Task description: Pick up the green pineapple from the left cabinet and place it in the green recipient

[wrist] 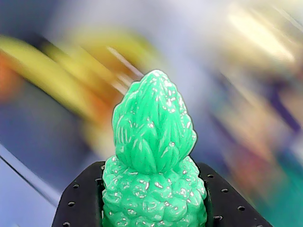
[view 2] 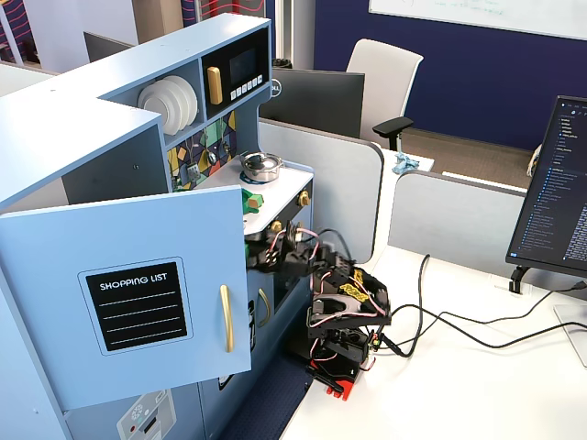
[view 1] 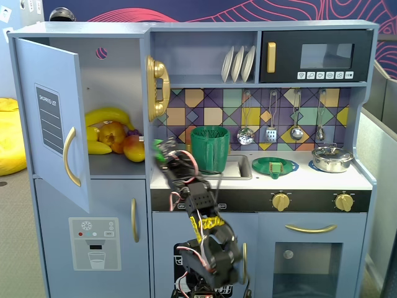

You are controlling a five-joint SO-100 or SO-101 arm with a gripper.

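Note:
The green pineapple (wrist: 154, 156) sits crown-up between my gripper's (wrist: 154, 194) black fingers (wrist: 80, 201), which are shut on it. In a fixed view the gripper (view 1: 165, 156) holds the pineapple (view 1: 159, 150), blurred by motion, in front of the counter's left end. It is just right of the open left cabinet (view 1: 118, 81) and left of the dark-green ribbed recipient (view 1: 209, 149) standing in the sink. The cabinet's door (view 1: 53, 124) with its shopping-list label stands open. In the other fixed view the door (view 2: 138, 293) hides the pineapple.
Bananas (view 1: 108, 116) and orange-red fruits (view 1: 133, 148) stay in the cabinet. A gold toy phone (view 1: 158, 87) hangs above the gripper. A flat green plate (view 1: 275, 166) and a metal pot (view 1: 332, 158) are on the counter to the right. Cables (view 2: 440, 321) trail on the white desk.

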